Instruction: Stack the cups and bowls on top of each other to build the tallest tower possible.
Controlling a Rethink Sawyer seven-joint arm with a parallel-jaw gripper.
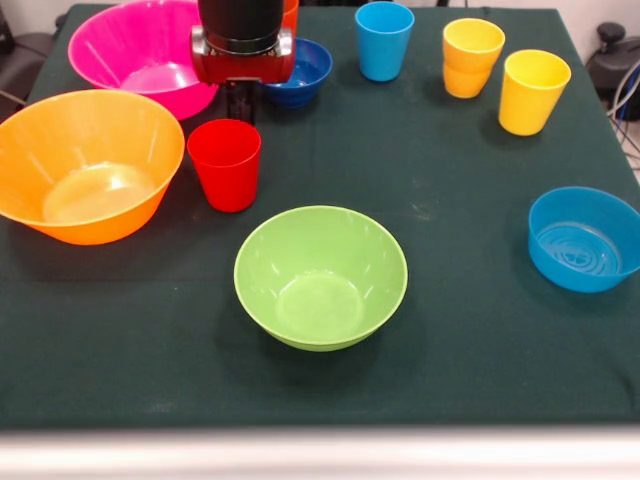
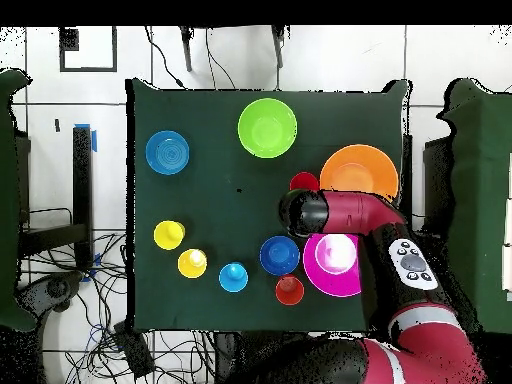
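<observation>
Cups and bowls all sat apart on the surface [image 1: 440, 330], so no tower was begun. The red cup [image 1: 224, 163] stood upright between the orange bowl [image 1: 86, 165] and the green bowl [image 1: 320, 277]. The tool [image 1: 240, 100] hung just behind the red cup, near the pink bowl [image 1: 140, 52]. I could not tell if it was wide or narrow. It looked like the first pick was coming. Next, the tool would need to drop over the red cup's rim.
</observation>
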